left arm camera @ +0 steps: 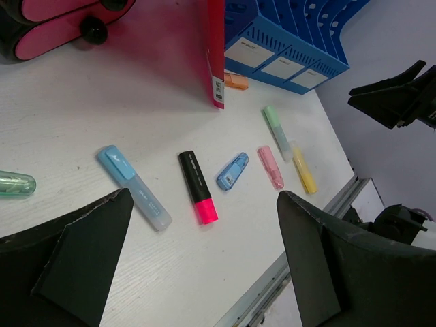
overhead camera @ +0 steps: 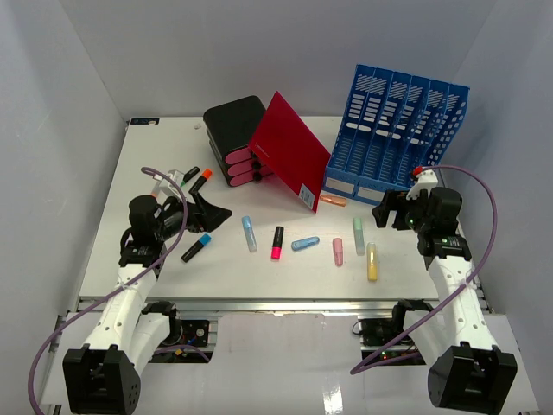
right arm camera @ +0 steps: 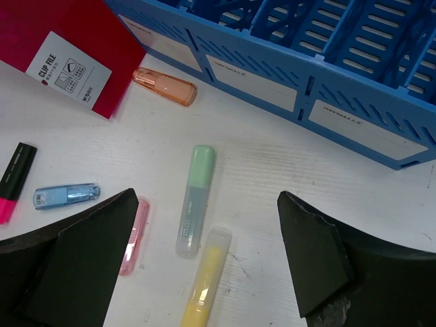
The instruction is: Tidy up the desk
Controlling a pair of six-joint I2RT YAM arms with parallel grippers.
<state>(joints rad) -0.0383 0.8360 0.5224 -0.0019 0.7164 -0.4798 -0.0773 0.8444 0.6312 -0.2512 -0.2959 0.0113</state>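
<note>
The white desk point(overhead camera: 173, 277) holds scattered pens. A pale blue highlighter point(overhead camera: 249, 233), a black and pink highlighter point(overhead camera: 277, 242) and a small blue pen point(overhead camera: 305, 244) lie mid-desk. Pink point(overhead camera: 338, 251), green point(overhead camera: 358, 234), yellow point(overhead camera: 372, 261) and orange point(overhead camera: 333, 201) highlighters lie to the right. My left gripper point(overhead camera: 207, 212) is open and empty, hovering over the desk point(left arm camera: 82, 122) left of the pale blue highlighter point(left arm camera: 133, 186). My right gripper point(overhead camera: 384, 210) is open and empty above the green highlighter point(right arm camera: 195, 199) and the yellow one point(right arm camera: 204, 281).
A black drawer unit with pink fronts point(overhead camera: 233, 138) stands at the back. A red clip file point(overhead camera: 289, 156) leans between it and the blue slotted file rack point(overhead camera: 397, 138). Three dark markers point(overhead camera: 196, 247) lie near my left arm. The metal rail point(overhead camera: 285, 304) runs along the front.
</note>
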